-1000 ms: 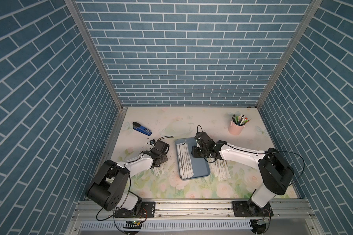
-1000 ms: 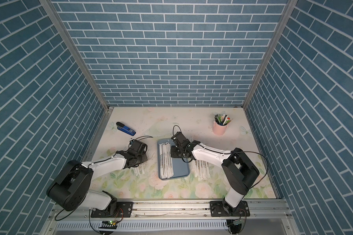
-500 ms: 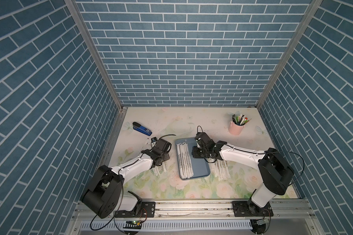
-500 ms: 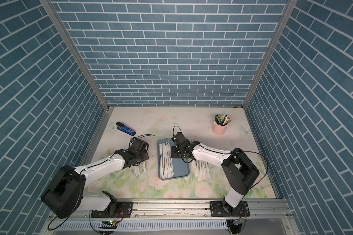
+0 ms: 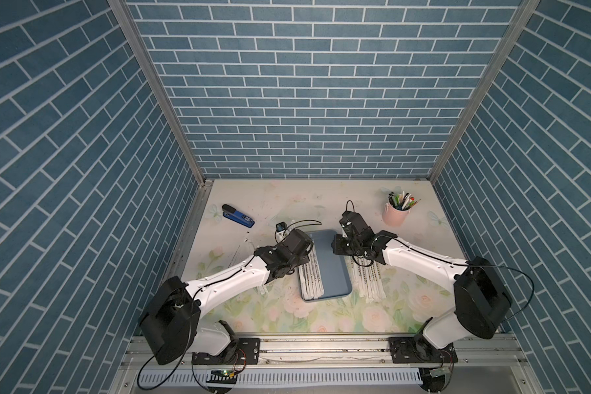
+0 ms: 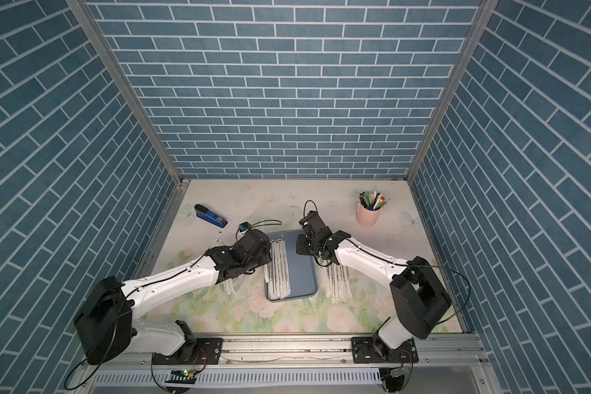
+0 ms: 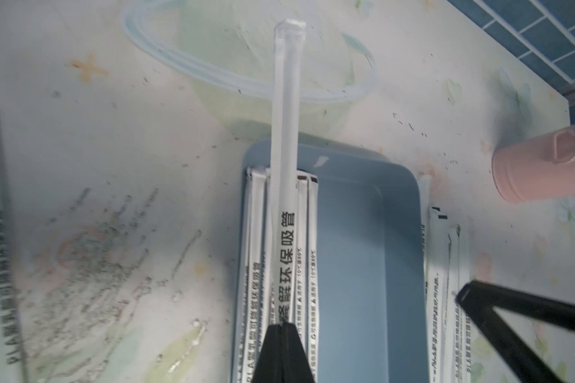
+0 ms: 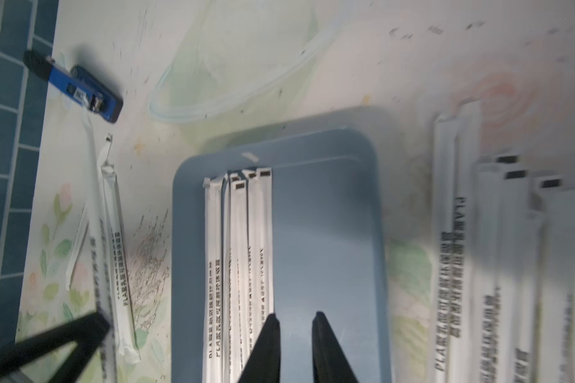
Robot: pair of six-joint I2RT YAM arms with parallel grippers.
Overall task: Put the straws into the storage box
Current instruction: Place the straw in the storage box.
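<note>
Carrying 1 wrapped straw (image 7: pixel 284 132): left pincer (image 7: pixel 283 326) is clamped shut on its near part and holds it lengthwise over the row of straws (image 8: pixel 238 248) already lying along the left-arm side of the storage box (image 5: pixel 335 269), presumably so it drops parallel beside them. Its far tip reads past the box's far rim in the left wrist view, but the straw sits raised, so I can't tell whether it truly overhangs. Right pincer (image 8: pixel 295 316) hangs over the box's bare half, jaws a little apart, nothing between them; my guess is it's moving clear of the drop. More straws wait on the tabletop (image 5: pixel 287 314): 1 fan (image 5: pixel 367 283) just right of the box, another lot (image 8: pixel 117 265) on the left. Both top views show the arms converging on the box, with the stapler (image 5: pixel 238 216) and pink pen cup (image 5: pixel 394 216) well apart, but the wrists hide both tips there. The left wrist view shows the clamp; the right wrist view shows the gap.
</note>
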